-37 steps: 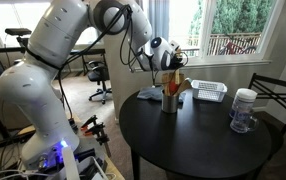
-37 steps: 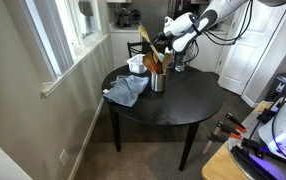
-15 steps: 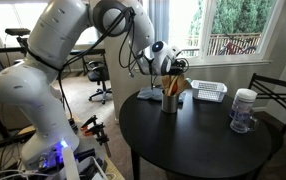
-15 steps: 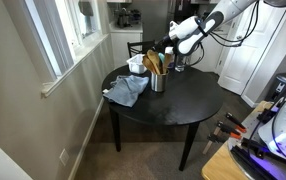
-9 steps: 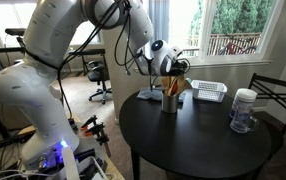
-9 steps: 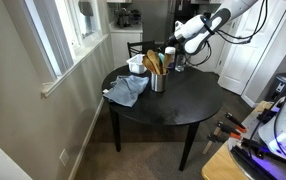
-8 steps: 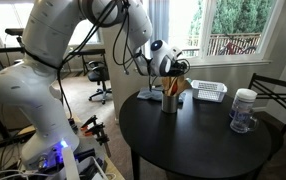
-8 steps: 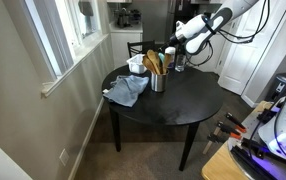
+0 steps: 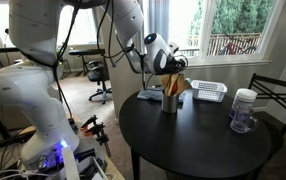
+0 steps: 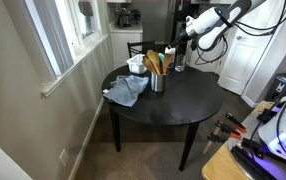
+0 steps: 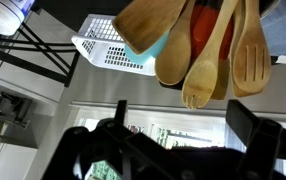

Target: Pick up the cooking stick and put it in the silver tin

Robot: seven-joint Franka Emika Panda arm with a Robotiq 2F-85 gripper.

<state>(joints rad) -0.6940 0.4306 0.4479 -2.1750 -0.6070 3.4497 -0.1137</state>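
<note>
On my table (image 9: 188, 145) the silver tin (image 9: 170, 102) stands near the rim, and the cooking stick (image 11: 201, 80) stands in it among other utensils (image 9: 174, 86). A cloth (image 10: 128, 90) lies just beside the tin. The basket (image 9: 209, 92) sits on its other side, and the jar (image 9: 243, 110) is farther along, well apart.

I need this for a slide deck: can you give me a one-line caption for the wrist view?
Wooden utensils fill the frame's top, a white basket beside them; the open gripper below holds nothing.
</note>
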